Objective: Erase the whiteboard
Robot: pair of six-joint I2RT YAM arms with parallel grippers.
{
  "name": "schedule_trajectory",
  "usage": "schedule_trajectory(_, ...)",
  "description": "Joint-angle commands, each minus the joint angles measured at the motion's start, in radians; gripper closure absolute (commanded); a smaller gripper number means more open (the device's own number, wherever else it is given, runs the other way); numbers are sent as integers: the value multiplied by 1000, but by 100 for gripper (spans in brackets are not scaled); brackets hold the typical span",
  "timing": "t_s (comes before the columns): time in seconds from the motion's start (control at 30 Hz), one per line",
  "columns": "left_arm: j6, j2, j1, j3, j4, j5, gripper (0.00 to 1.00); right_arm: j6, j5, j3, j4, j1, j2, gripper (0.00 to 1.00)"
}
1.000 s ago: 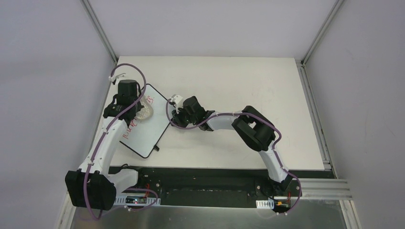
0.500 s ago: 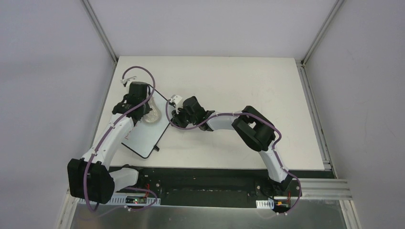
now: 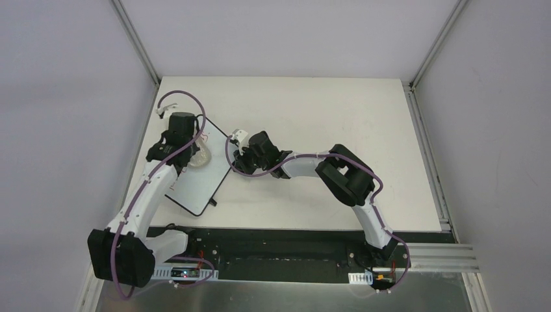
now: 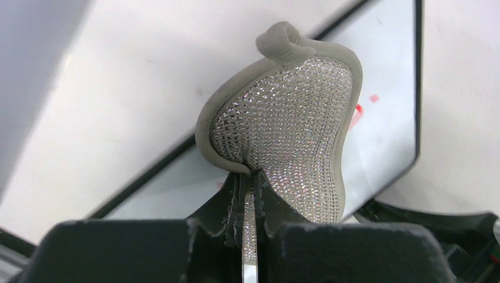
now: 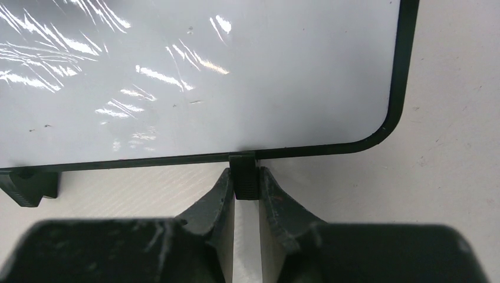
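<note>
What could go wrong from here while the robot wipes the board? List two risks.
1. The right tool pinches only a small foot at the edge of the board; wiping force could pull it free.
2. The left tool grips the pad by its thin lower edge; it may fold or slip, leaving red marks.

The whiteboard (image 5: 236,76) is glossy white in a thin black frame (image 5: 404,71), flecked with red marks (image 4: 374,98) — the pad (image 4: 289,130) is grey-edged, its face a glittering silver mesh — and the table (image 3: 312,110) is off-white.
</note>
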Motion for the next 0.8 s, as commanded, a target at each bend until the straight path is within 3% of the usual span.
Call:
schedule_trajectory(0.0, 60, -95, 46, 1, 26, -182, 100, -4, 42, 0, -113, -19, -29, 100)
schedule_trajectory(0.43, 40, 175, -29, 104, -22, 184, 100, -11, 40, -2, -117, -20, -32, 100)
schedule_trajectory(0.57, 40, 227, -45, 137, -43, 217, 100, -11, 36, 3, -119, -20, -30, 100)
schedule_trajectory(0.77, -5, 182, 56, 176, -70, 166, 100, -11, 44, 15, -133, -20, -19, 100)
